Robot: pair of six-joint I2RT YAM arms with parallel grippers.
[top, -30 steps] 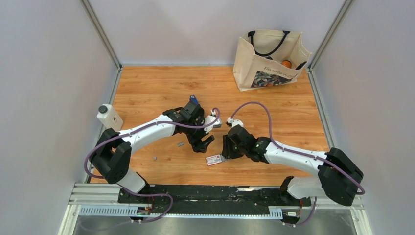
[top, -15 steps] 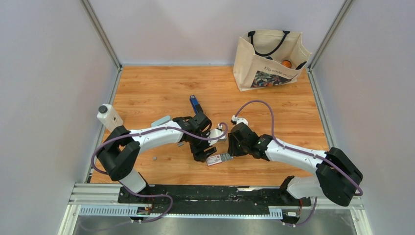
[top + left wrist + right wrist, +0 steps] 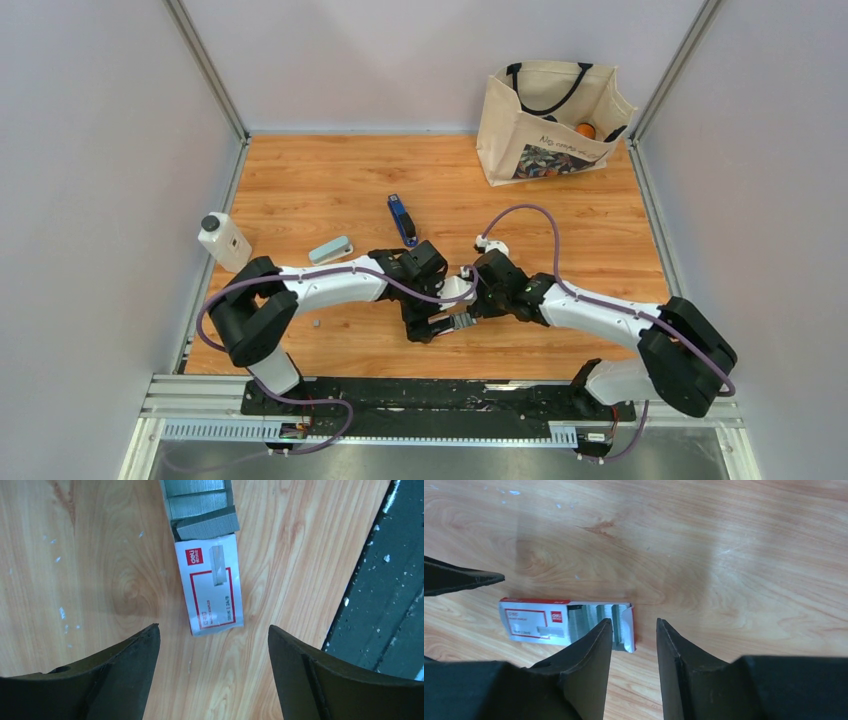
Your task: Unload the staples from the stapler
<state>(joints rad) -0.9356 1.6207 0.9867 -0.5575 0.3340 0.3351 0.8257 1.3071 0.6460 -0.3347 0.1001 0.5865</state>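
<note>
The blue stapler (image 3: 401, 218) with its black top lies alone on the wood, behind both arms. A tiny grey staples strip (image 3: 316, 323) rests near the left arm's base. My left gripper (image 3: 428, 330) (image 3: 214, 627) hangs open and wide just above the closed end of the red-and-white carton (image 3: 212, 592), with nothing between its fingers. Rows of grey staples (image 3: 200, 505) show in the carton's open end. My right gripper (image 3: 462, 312) (image 3: 634, 621) is partly open and empty, right at that open end of the carton (image 3: 539, 622).
A white bottle (image 3: 223, 240) stands at the left wall. A small pale grey-blue block (image 3: 330, 249) lies beside the left arm. A canvas tote bag (image 3: 550, 120) sits at the back right. The black base rail (image 3: 385, 595) runs close to the carton.
My left arm has swung from beside the stapler forward and right to the carton, uncovering the stapler and the pale block. My right gripper has edged right, back from the carton, its opening about the same.
</note>
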